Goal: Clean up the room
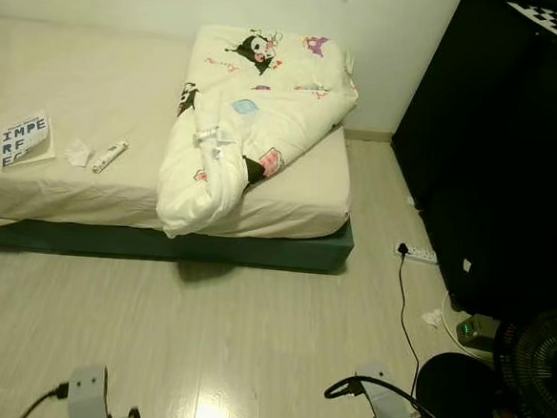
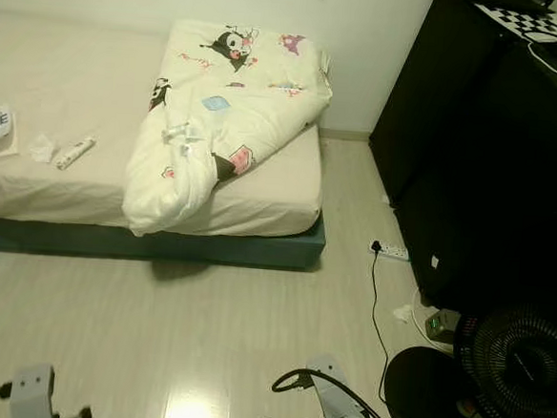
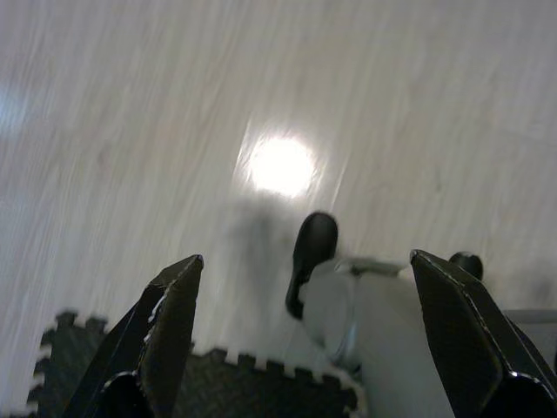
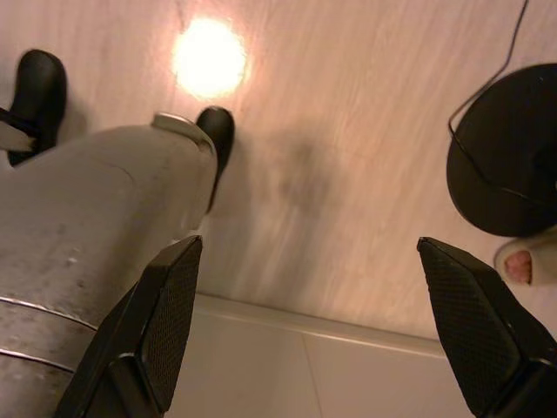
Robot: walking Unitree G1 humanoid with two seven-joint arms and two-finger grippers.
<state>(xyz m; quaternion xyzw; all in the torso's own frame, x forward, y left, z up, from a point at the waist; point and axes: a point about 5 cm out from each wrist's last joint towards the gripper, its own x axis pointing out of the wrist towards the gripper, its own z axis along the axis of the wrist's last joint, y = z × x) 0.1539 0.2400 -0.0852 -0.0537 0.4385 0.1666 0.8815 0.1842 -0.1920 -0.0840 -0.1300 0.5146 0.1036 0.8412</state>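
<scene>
Litter — tissue [image 1: 77, 153], tube [image 1: 109, 156], book [image 1: 25, 140] — sits near the bed's [image 1: 288, 205] left edge; my left pincer [image 3: 305, 348] and right pincer [image 4: 313, 331] are moving, fingers apart, empty.

We see a dim, yellow-green room lit from overhead. A ceiling light glares off the pale floor [image 1: 211, 417] and burns out as a white spot in both wrist views. The black cabinet [image 1: 497, 157] sinks into shadow, detail lost. A dark band underlies the bed [image 1: 161, 244]. The left wrist view is streaked with blur.
</scene>
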